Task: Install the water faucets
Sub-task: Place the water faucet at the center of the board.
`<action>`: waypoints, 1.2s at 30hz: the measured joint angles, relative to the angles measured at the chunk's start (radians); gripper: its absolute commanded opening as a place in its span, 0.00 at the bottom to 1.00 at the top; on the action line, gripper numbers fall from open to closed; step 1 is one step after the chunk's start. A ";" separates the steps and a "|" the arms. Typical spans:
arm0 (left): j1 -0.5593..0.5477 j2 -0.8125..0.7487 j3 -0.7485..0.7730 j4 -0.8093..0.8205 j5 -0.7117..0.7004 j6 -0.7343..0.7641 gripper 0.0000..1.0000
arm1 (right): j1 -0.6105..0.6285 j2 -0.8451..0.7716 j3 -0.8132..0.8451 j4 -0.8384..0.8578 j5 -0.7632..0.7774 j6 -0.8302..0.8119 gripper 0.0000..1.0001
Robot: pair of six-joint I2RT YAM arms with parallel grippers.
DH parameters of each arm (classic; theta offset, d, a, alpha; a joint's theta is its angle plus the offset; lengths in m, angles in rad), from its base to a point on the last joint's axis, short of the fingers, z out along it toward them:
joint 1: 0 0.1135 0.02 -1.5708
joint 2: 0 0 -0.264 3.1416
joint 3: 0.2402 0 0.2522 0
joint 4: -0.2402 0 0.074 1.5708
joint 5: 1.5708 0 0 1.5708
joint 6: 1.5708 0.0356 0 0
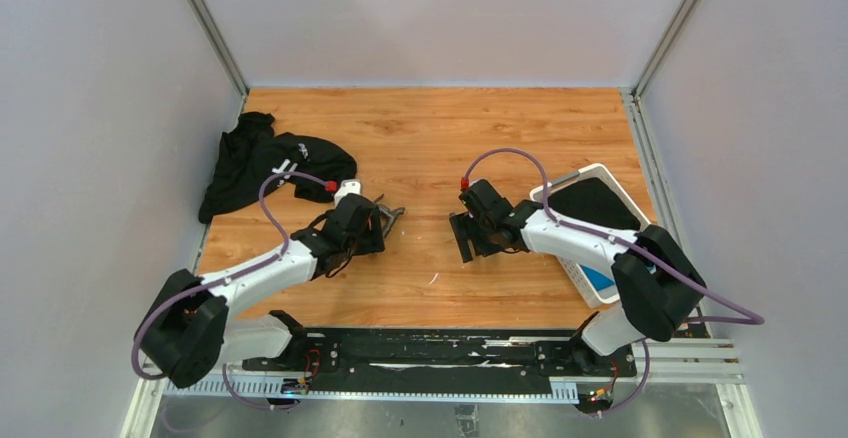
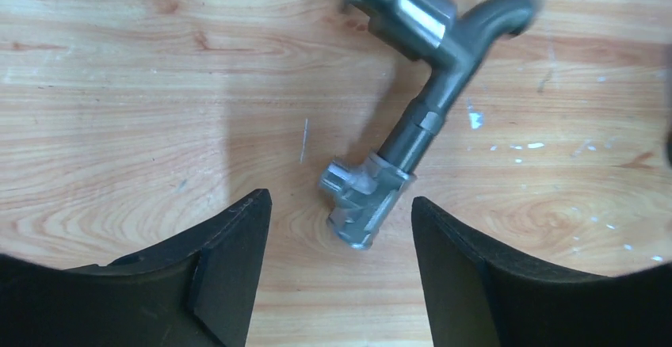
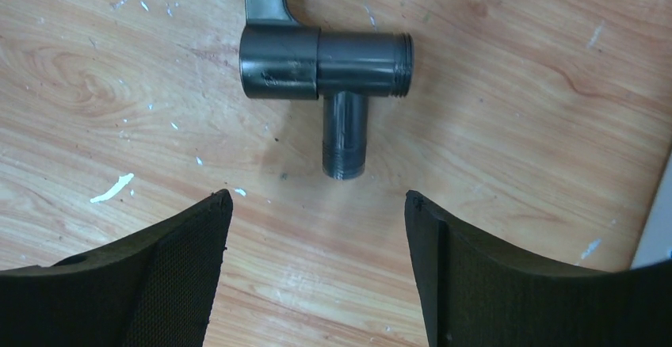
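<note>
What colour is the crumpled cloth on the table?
The cloth is black, best seen from the top camera.

overhead wide; wrists close above table

Dark-grey long faucet with curved spout lies flat — stubby T-shaped faucet likewise.

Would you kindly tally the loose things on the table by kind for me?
Faucet pieces: 2
Black garment: 1
White basket: 1
Total: 4
</note>
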 measured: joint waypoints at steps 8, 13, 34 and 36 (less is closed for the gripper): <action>0.000 -0.212 0.032 -0.082 0.024 0.000 0.71 | -0.008 0.072 0.025 0.037 -0.010 -0.006 0.79; 0.000 -0.278 0.048 -0.105 0.050 0.000 0.72 | -0.031 0.083 0.027 0.056 -0.010 -0.009 0.75; -0.175 0.285 0.289 -0.138 -0.122 0.230 0.56 | -0.050 0.024 0.032 0.050 -0.014 -0.016 0.74; -0.175 0.317 0.289 -0.130 -0.130 0.240 0.55 | -0.051 0.016 0.031 0.050 -0.014 -0.016 0.74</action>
